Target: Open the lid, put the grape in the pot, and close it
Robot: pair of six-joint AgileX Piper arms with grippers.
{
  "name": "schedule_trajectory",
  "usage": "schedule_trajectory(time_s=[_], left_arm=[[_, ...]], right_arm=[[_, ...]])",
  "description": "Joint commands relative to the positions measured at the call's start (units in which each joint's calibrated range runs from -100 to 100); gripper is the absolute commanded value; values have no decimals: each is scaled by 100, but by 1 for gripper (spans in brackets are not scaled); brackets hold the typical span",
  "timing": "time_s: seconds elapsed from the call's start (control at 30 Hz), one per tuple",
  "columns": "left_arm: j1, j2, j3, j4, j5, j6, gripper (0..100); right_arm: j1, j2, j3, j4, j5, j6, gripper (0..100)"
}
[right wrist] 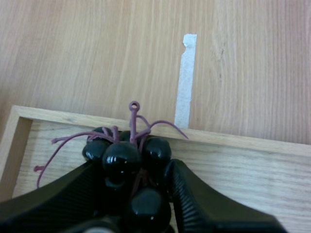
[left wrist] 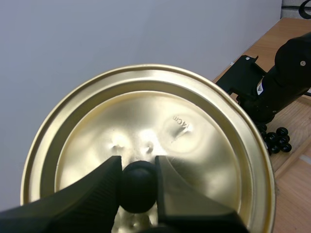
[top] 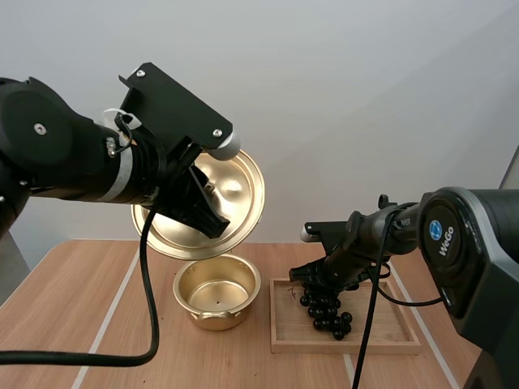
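**Lid raised, jaws closing on grapes**

Your left gripper [left wrist: 138,166] is pinching the black knob [left wrist: 139,188] of the round golden metal lid [left wrist: 194,145], holding it tilted in the air above the open golden pot [top: 215,313]. Your right gripper [right wrist: 133,171] is closing around the bunch of dark grapes [right wrist: 121,156] over the shallow wooden tray [top: 389,328], right of the pot on the wooden surface [top: 81,284].

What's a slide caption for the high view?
Left jaws hold the lid tilted above the open pot; right jaws close around the grapes over the wooden tray.

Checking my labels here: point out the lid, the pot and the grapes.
lid [left wrist: 194,160], left wrist view, bare gold face
pot [top: 239,279], high view, inner wall
grapes [right wrist: 121,158], right wrist view, front berry
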Motion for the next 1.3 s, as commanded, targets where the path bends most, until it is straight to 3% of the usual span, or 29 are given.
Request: schedule_trajectory(time_s=[0.0,0.47,1.0,1.27], left_arm=[[-10,-39,-15,-131,23,-49,0],[-10,-39,-71,-143,-33,-49,0],[-10,-380,-1946,-69,186,-384,0],[-10,-666,-2463,81,86,-384,0]], right_arm=[[-8,139,90,88,726,-32,0],[-8,-1564,61,290,1294,-32,0],[18,-3107,61,1499,1294,-1357,0],[678,-3285,-474,1593,1438,-1474,0]])
